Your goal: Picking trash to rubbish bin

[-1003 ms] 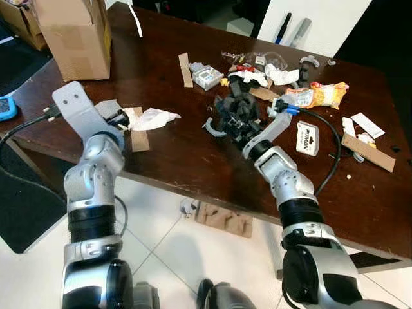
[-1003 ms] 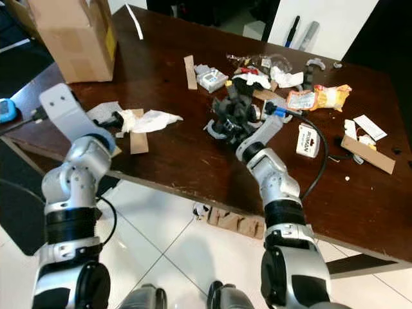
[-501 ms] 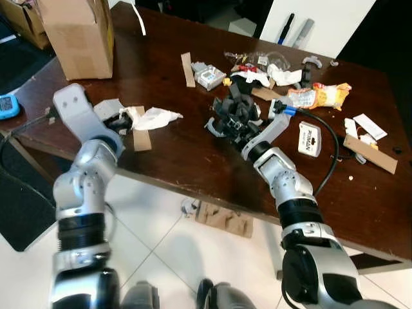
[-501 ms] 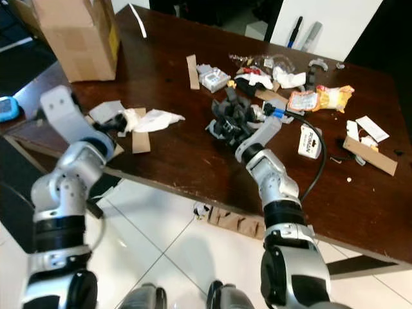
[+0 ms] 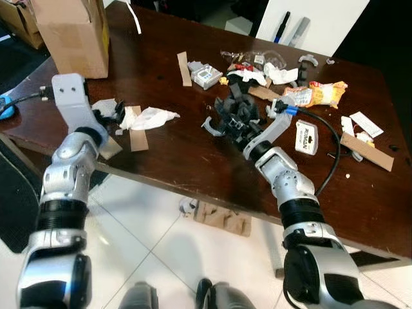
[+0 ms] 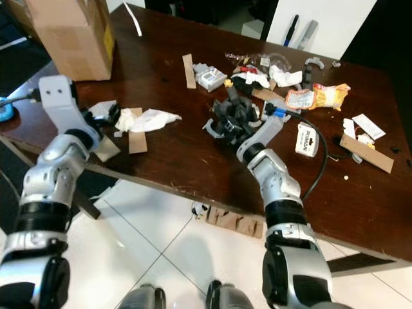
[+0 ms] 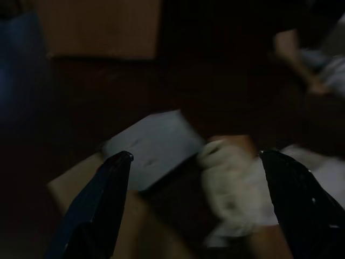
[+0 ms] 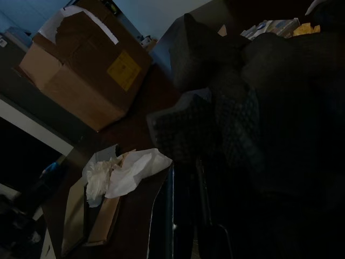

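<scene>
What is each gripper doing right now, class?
Left gripper: open, fingers apart over the crumpled tissue.
Right gripper: at the black plastic pile; cannot be told.

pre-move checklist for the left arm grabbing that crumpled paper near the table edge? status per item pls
1. left gripper fingers spread apart: ok.
2. crumpled white paper sits between the fingers in the left wrist view: ok.
3. Fingers already touching the paper: cannot tell, the wrist view is dark and blurred.
4. Grey card and cardboard strip lie right against the paper, so they may get pinched too: not ok.
5. right gripper is away from the paper, over at the black plastic pile: ok.
6. Rubbish bin located for the drop: cannot tell.
</scene>
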{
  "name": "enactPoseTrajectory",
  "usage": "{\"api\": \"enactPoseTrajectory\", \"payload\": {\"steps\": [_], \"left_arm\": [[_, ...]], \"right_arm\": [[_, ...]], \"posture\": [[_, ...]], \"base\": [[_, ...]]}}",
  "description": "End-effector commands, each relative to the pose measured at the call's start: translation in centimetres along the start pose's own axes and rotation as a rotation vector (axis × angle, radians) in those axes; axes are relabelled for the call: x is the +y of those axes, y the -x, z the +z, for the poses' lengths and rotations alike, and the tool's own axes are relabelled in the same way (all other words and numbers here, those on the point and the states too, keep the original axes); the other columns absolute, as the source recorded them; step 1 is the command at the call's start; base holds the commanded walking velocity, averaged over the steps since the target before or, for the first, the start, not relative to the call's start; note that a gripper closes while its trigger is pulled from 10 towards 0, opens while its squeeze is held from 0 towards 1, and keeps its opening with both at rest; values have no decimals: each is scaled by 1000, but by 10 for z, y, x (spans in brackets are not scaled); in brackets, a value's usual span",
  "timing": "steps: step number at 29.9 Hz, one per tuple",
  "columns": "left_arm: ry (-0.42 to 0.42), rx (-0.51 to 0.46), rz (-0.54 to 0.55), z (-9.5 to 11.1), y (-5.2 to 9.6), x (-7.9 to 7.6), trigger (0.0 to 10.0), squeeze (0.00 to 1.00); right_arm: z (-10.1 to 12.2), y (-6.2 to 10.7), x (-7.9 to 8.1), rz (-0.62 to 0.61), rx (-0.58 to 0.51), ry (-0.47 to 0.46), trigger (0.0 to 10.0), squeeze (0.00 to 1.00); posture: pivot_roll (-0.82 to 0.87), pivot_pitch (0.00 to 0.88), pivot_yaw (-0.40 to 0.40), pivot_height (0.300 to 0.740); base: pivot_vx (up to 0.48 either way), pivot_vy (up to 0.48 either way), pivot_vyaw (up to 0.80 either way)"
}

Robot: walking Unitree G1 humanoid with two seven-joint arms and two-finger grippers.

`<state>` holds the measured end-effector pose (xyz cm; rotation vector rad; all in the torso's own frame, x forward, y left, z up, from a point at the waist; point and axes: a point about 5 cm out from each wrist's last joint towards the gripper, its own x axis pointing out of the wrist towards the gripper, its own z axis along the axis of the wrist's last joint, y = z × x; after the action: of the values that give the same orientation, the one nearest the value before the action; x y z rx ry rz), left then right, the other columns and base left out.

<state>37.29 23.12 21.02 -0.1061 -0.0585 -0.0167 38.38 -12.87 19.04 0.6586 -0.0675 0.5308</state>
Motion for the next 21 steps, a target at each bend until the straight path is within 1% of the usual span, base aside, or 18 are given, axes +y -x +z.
{"api": "enactPoseTrajectory", "payload": {"steps": [1,3,5,8,12,13,14,15,16,17,19,20,21], "left_arm": [[-38,22,7,-6,-1,7,10000,0],[-61,32,7,-12,-3,14,10000,0],[-66,29,2,-12,-4,15,10000,0],[-63,5,-32,-8,-7,12,10000,0],[-65,-9,-48,-6,-8,9,10000,0],[-72,-44,-76,2,-11,4,10000,0],[-72,-44,-76,2,-11,4,10000,0],[-80,-74,-97,9,-12,-1,10000,0],[-101,-124,-128,22,-15,-8,10000,0],[-101,-124,-128,22,-15,-8,10000,0],[-142,-205,-178,43,-18,-18,10000,0],[-142,-205,-178,43,-18,-18,10000,0],[-158,-233,-195,52,-19,-23,10000,0]], "right_arm": [[-2,5,-4,-21,14,4,10000,0],[0,6,-6,-25,15,9,10000,0],[0,7,-6,-27,15,11,10000,0],[2,8,-7,-32,14,16,10000,0],[2,10,-7,-34,12,17,10000,0],[2,12,-8,-38,11,17,10000,0],[2,12,-8,-38,11,17,10000,0],[1,15,-8,-41,9,15,10000,0],[1,18,-8,-45,3,9,10000,0],[1,18,-8,-45,3,9,10000,0],[1,22,-8,-49,-10,-5,10000,0],[1,22,-8,-49,-10,-5,10000,0],[0,23,-9,-55,-13,-10,10000,0]], "posture": [[119,241,-114,740],[110,249,-116,740],[105,256,-115,740],[97,268,-116,740],[92,281,-117,740],[87,302,-114,740],[87,302,-114,740],[86,313,-112,740],[88,332,-104,740],[88,332,-104,740],[94,350,-97,740],[94,350,-97,740],[98,363,-92,740]], "base": [[0,0,0],[0,0,0],[0,0,0],[0,0,0],[0,0,0],[0,0,0],[0,0,0],[0,0,0],[0,0,0],[0,0,0],[0,0,0],[0,0,0],[0,0,0]]}}
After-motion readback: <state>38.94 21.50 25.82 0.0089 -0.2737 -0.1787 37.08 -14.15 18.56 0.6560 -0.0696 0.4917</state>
